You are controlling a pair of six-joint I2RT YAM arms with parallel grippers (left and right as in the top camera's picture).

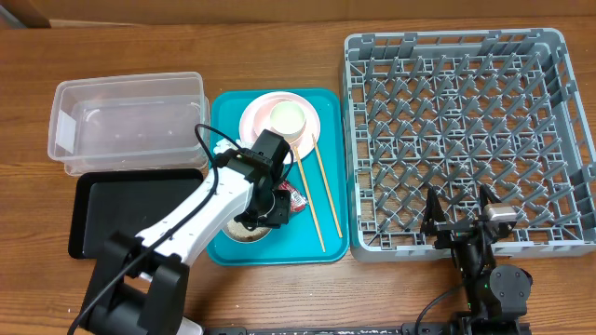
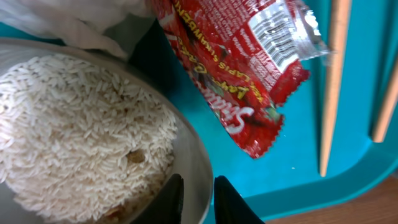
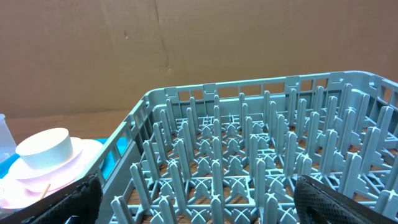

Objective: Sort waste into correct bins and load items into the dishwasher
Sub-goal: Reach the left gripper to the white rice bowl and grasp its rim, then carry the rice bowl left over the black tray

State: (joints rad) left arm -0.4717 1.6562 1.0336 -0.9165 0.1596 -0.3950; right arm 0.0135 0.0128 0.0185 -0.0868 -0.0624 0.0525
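Clear tub (image 1: 65, 130) and black tray (image 1: 93, 214) sit at the left of the wooden table (image 1: 28, 93). Next along, on the teal tray (image 1: 279, 251), the left gripper (image 2: 198, 198) is closing on the rim of the bowl (image 2: 193, 155) of rice (image 2: 74, 124) — red wrapper (image 2: 242, 81) just beside it, chopsticks (image 1: 321, 200) further right, cup (image 1: 289, 119) on the plate (image 1: 312, 121). The grey rack (image 1: 466, 130) stands at the right, with the right gripper (image 1: 461, 216) spread wide at its near edge — brown cardboard (image 3: 186, 43) behind.

Robot lab: wooden table (image 1: 37, 56), cardboard backdrop (image 3: 186, 43)
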